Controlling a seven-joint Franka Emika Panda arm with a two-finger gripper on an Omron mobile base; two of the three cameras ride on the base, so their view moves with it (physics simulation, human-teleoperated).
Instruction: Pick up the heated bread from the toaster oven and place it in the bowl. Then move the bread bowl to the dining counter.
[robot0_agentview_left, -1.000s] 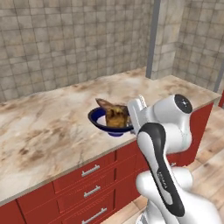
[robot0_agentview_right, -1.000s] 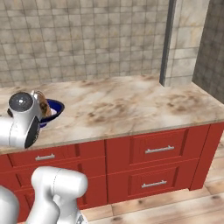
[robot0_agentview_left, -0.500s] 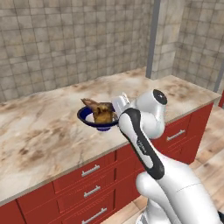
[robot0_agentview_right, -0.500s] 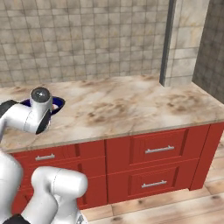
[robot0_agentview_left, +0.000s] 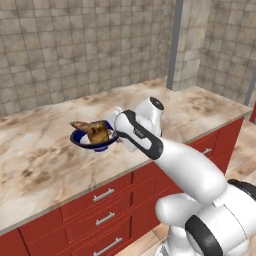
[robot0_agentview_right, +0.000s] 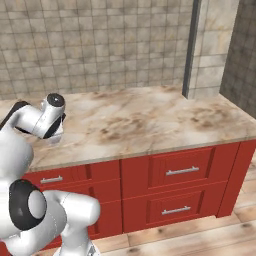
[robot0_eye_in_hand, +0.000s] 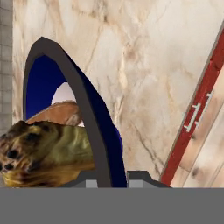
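Note:
The bowl (robot0_agentview_left: 91, 142), dark blue outside and white inside, hangs low over the dining counter (robot0_agentview_left: 45, 170), left of the middle. My gripper (robot0_agentview_left: 114, 135) is shut on its right rim. In the bowl lies the heated bread (robot0_agentview_left: 98, 132), a chunky golden-brown piece, with a thin dark stick of bread (robot0_agentview_left: 80, 124) poking out to the left. In the hand view the bowl's rim (robot0_eye_in_hand: 83, 96) runs edge-on between the fingertips of the gripper (robot0_eye_in_hand: 114, 178), and the bread (robot0_eye_in_hand: 43, 153) is close at the lower left. Whether the bowl touches the stone I cannot tell. The toaster oven is out of view.
The dining counter (robot0_agentview_right: 145, 125) runs wide to the right, over red drawer fronts (robot0_agentview_right: 180, 172) with silver handles. A grey tiled pillar (robot0_agentview_left: 186, 45) meets it at the back right. A tiled wall (robot0_agentview_left: 75, 45) stands behind.
The arm has swung to the left with the bowl and bread in its grip, carrying them further along over the counter. The grip has stayed shut.

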